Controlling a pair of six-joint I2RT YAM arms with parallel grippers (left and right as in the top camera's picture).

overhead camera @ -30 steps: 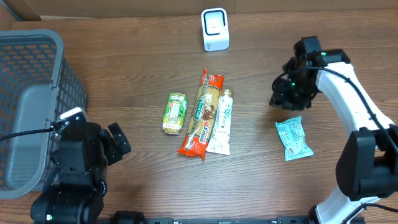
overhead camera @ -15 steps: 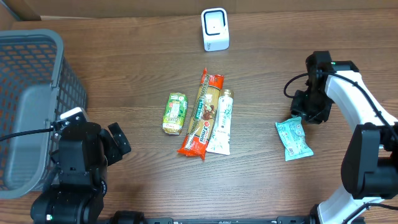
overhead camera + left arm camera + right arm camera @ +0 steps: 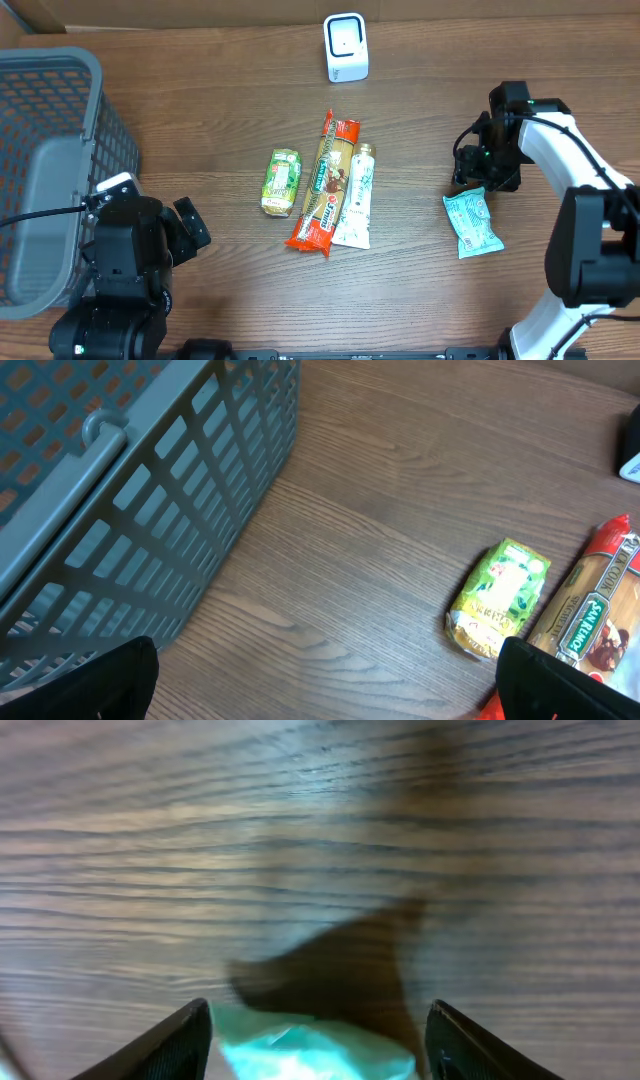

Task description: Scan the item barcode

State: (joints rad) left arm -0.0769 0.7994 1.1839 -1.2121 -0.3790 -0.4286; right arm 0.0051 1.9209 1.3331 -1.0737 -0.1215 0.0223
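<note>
A teal packet (image 3: 471,223) lies flat on the table at the right. My right gripper (image 3: 478,178) hovers over its far end, open. In the right wrist view the packet's blurred teal end (image 3: 310,1055) shows low between the two spread fingertips (image 3: 170,1045), which stand apart from it. The white barcode scanner (image 3: 346,47) stands at the back centre. My left gripper (image 3: 185,232) rests at the front left beside the basket; in its wrist view it (image 3: 325,690) is wide open with only bare wood between the fingers.
A green packet (image 3: 282,182), a long pasta pack (image 3: 325,184) and a white tube (image 3: 355,196) lie side by side mid-table. A grey mesh basket (image 3: 50,170) fills the left side. The left wrist view shows the basket wall (image 3: 150,490) and green packet (image 3: 498,598).
My right arm has swung down from the upper left to the teal packet's far end, and its jaws have spread wider. The packet and the left arm have not moved.
</note>
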